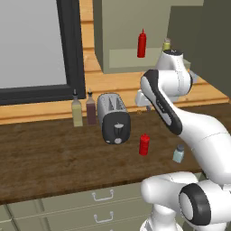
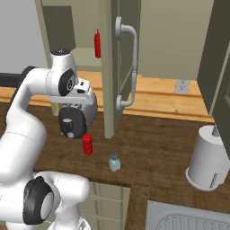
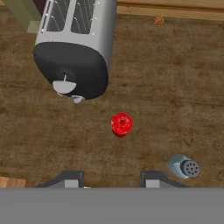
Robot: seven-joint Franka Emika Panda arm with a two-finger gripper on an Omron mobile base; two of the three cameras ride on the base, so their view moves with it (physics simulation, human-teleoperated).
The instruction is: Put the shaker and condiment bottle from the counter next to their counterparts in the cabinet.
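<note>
The long dark brown wood-grain counter (image 1: 49, 158) ran across in front of me, and above its far side hung the boxy olive-khaki wall cabinet (image 1: 118, 31), with a tall slim red squeeze bottle (image 1: 141, 43) and a small yellowish-green shaker with a grey cap (image 1: 167, 44) standing on its shelf. On the counter lay a silver and black toaster (image 1: 114, 118), and left of it stood an olive bottle (image 1: 77, 109) and a dark brown bottle (image 1: 91, 108), both with black spouts. The short, stout red condiment bottle (image 3: 121, 124) stood upright just near of the toaster's dark end, its long axis vertical and its pointed nozzle aimed straight up at my hand camera, so I saw it almost end-on. The small pale blue-grey translucent shaker (image 3: 183, 166) stood to its right and a little nearer, also upright, its holed grey cap facing up. My two-finger gripper (image 3: 111, 178) hung above the counter looking straight down, the fingers (image 3: 71, 179) apart and empty. The condiment bottle lay just ahead of the open gap, roughly on its centre line; I judged that a short reach forward and a descent would bracket it.
</note>
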